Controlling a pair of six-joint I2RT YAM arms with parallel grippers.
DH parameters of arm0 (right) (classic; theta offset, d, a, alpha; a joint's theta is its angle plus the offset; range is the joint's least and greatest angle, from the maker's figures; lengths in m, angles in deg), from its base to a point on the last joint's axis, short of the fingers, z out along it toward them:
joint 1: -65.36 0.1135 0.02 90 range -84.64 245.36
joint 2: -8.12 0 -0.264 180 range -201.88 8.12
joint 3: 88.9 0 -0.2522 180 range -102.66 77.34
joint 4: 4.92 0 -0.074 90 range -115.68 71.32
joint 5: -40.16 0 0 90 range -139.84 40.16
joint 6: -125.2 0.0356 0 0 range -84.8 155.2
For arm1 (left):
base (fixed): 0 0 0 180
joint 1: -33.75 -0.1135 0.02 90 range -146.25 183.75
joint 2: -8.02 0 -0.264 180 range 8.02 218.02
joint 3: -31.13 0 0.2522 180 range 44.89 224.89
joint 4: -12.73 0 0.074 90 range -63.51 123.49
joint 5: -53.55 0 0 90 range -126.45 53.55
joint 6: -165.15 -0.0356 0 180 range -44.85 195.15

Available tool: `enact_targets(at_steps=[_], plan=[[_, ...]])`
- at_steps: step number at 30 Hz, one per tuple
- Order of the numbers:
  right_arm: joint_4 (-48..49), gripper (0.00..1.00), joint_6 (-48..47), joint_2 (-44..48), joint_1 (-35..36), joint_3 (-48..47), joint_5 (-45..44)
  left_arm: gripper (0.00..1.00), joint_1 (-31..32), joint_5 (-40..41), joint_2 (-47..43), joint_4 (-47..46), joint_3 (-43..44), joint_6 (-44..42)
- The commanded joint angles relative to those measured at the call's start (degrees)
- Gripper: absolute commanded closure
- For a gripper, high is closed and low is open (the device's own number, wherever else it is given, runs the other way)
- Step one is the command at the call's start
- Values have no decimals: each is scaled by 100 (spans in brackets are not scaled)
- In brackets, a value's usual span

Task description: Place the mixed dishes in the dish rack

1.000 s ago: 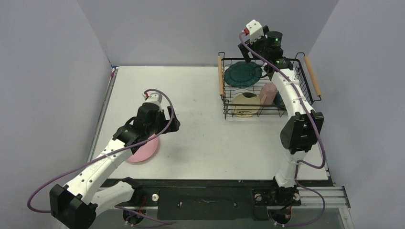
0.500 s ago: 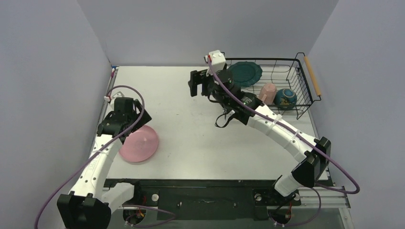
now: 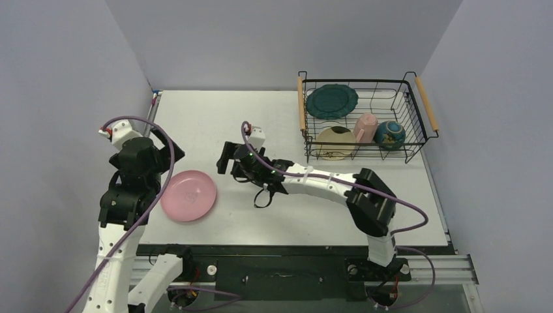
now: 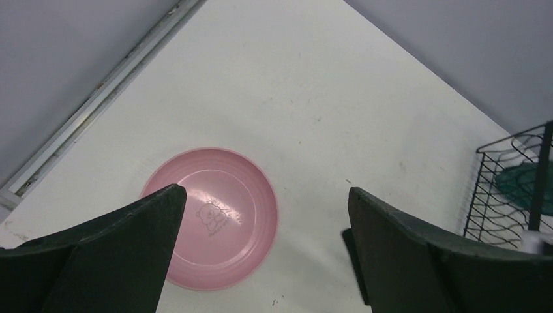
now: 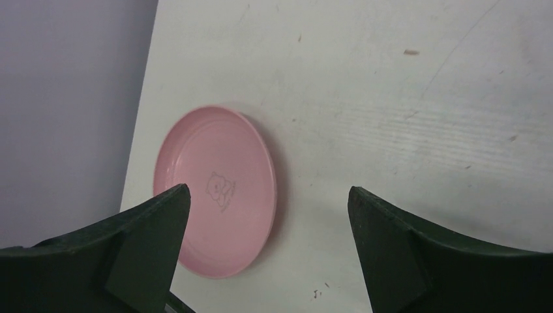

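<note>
The pink round plate [image 3: 188, 195] lies flat on the table at the front left. It also shows in the left wrist view [image 4: 212, 218] and the right wrist view [image 5: 215, 189]. My left gripper [image 3: 162, 155] is open and empty, raised above and left of the plate [image 4: 264, 191]. My right gripper [image 3: 225, 159] is open and empty, stretched low over the table just right of the plate [image 5: 267, 190]. The dish rack [image 3: 301, 112] at the back right holds the teal scalloped plate [image 3: 332, 101], cream dish [image 3: 336, 142], pink cup [image 3: 365, 127] and dark-teal bowl [image 3: 390, 134].
A metal rail [image 3: 152, 107] runs along the table's left edge beside the grey wall. The rack's corner [image 4: 505, 189] shows at the right of the left wrist view. The right arm [image 3: 319, 181] lies across the table's middle.
My right arm has swung from the rack leftward and down across the table to the pink plate. My left arm has pulled back left and up, off the plate.
</note>
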Motion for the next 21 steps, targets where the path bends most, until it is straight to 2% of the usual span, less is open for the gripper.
enact_targets(at_steps=[1, 2, 11, 18, 21], plan=[[464, 16, 837, -600, 205, -418, 211, 4, 245, -879, -139, -264, -4, -644], [463, 17, 912, -704, 216, -431, 251, 0, 287, -1144, -174, -332, -38, -697], [558, 21, 935, -1796, 390, -1000, 546, 3, 803, -2633, -408, -773, -284, -1416], [563, 37, 1017, -2348, 486, -1394, 567, 3, 1028, -2866, -513, -835, -358, -1486], [534, 51, 957, -2534, 544, -1548, 565, 3, 1076, -2801, -547, -779, -334, -1488]])
